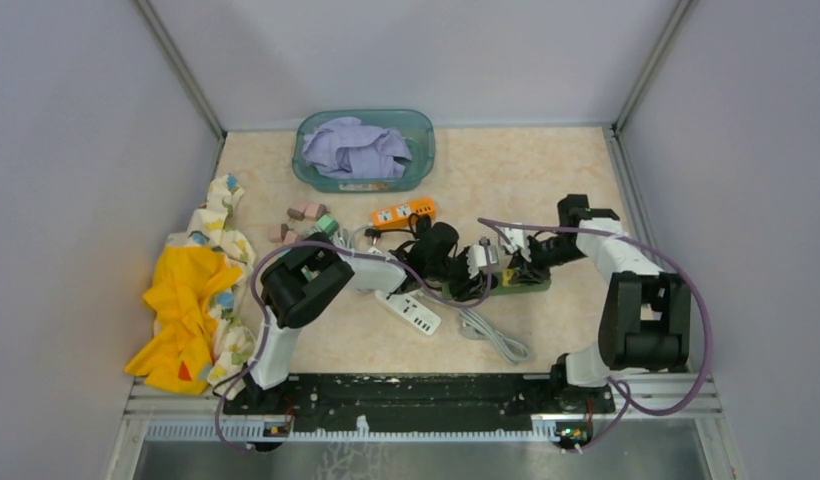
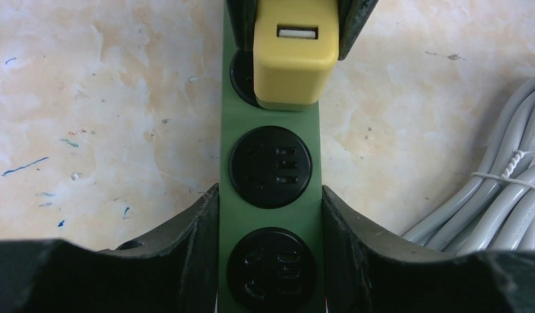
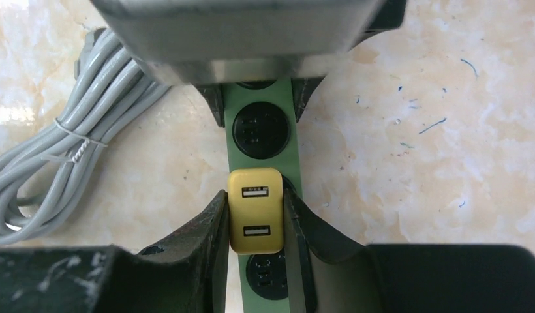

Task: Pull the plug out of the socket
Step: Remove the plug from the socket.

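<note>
**Nearly ready: both holds set, pull not yet made**

Top view: the arms meet mid-frame over the green power strip (image 1: 526, 285).

Left wrist view: the left gripper (image 2: 270, 212), partly open, pinches the strip's sides at bottom centre. The yellow plug (image 2: 293, 62) looks seated in its socket (image 2: 241, 77) at top centre.

Right wrist view: the right gripper (image 3: 255, 225) clamps the plug's flanks at lower centre. Only the extraction is left.

Beige table (image 1: 546, 170), green strip (image 2: 270, 166), grey cable (image 2: 506, 195)
</note>
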